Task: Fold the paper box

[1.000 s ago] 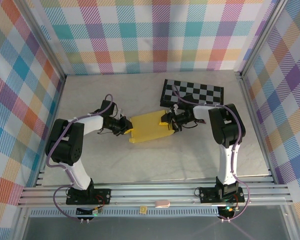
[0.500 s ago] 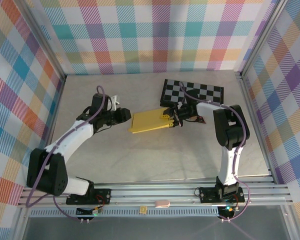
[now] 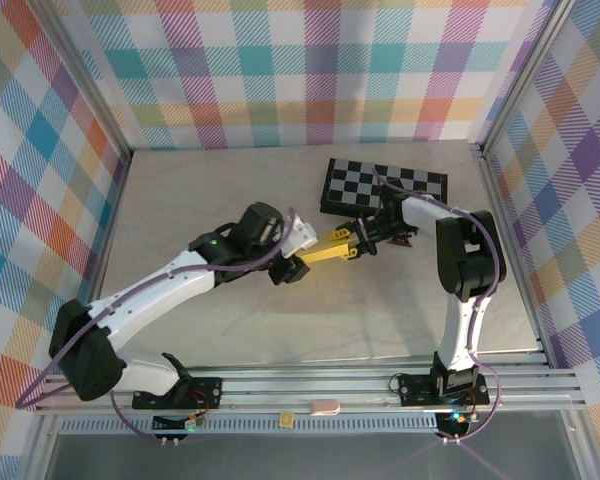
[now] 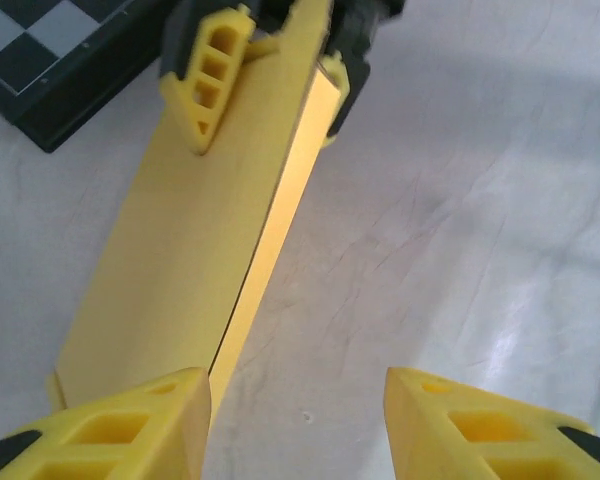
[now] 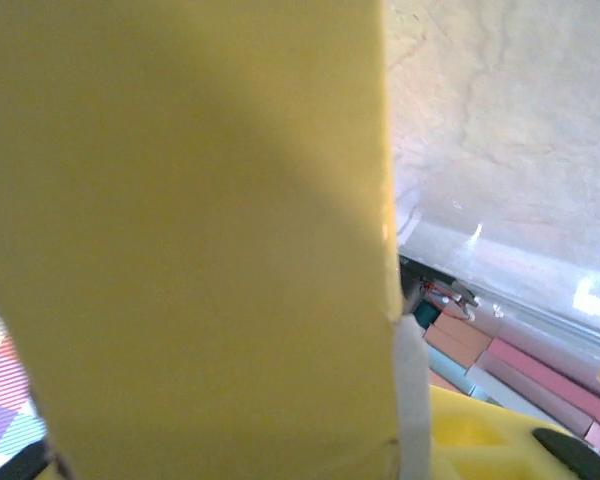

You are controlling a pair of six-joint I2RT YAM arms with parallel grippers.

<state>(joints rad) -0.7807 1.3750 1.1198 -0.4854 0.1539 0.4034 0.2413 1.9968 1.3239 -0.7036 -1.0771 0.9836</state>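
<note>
- Pictured near the middle of the pale table [image 3: 180, 200]: the paper box [image 3: 325, 251], mustard-yellow thin cardboard, just in front of the black-and-white checkered board [image 3: 385, 185].
- Seen from the top camera as a narrow yellow strip, tipped up on edge between the two arms.
- Shown from the left wrist as a long, flat, plain panel [image 4: 170, 260] with one brightly lit side wall along its right edge, running from the checkered board's corner [image 4: 40, 60] down toward the camera.
- Viewed from the right wrist as a broad, smooth yellow sheet [image 5: 180, 230], shaded on the left and close against the lens.
- Pinched at its far end by the right gripper [image 4: 270, 90], one yellow ribbed finger [image 4: 210, 80] lying on the broad face and the other pressed against the lit side wall; jaws closed on the cardboard.
- Same grip picked out from above at the strip's right end [image 3: 358, 243].
- Held at the strip's left end, the left gripper [image 3: 290, 270], fingers spread apart with only bare table between them [image 4: 295, 430].
- Left-hand fingertip [image 4: 110, 425] just beside the panel's near corner; contact impossible to judge.
</note>
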